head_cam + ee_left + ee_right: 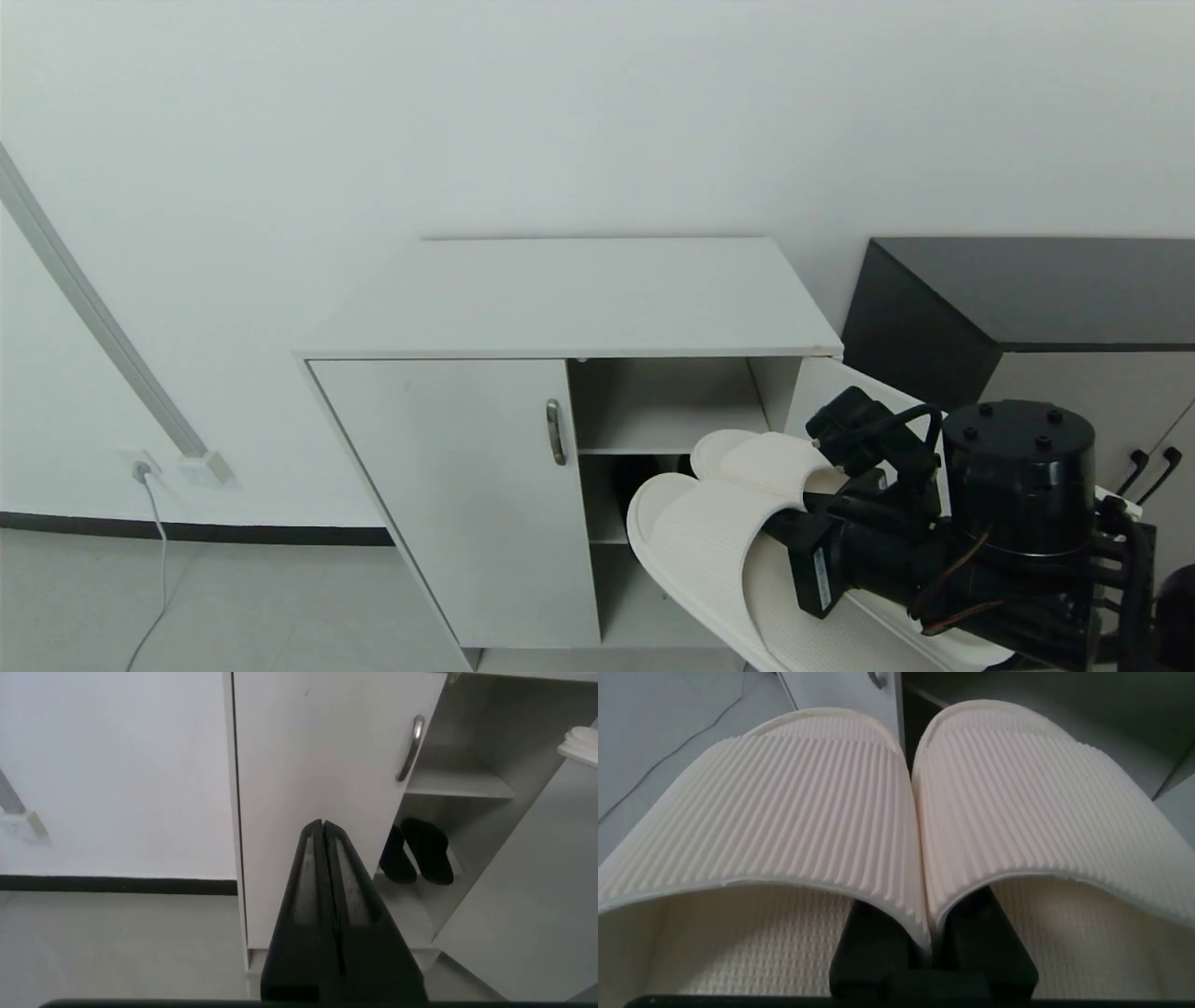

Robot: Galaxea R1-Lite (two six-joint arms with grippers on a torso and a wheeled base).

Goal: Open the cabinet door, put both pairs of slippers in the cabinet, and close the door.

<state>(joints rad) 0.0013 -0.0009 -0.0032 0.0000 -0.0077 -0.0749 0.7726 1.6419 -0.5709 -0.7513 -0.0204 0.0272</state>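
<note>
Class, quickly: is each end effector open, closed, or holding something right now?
Left end effector: closed, holding nothing.
Right end effector: closed on the pair of cream ribbed fabric slippers.

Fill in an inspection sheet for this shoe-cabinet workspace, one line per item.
Surface: grey floor.
Job's things: white cabinet, left door shut, right door open; black slippers on a shelf inside; white slippers held before the open side.
Clutter: nothing seen.
Grippers: right gripper shut on the white slippers; left gripper shut, empty, facing the left door.
Cables: grey cable from wall socket to the floor.
Surroundings: white wall; black cabinet to the right.
</note>
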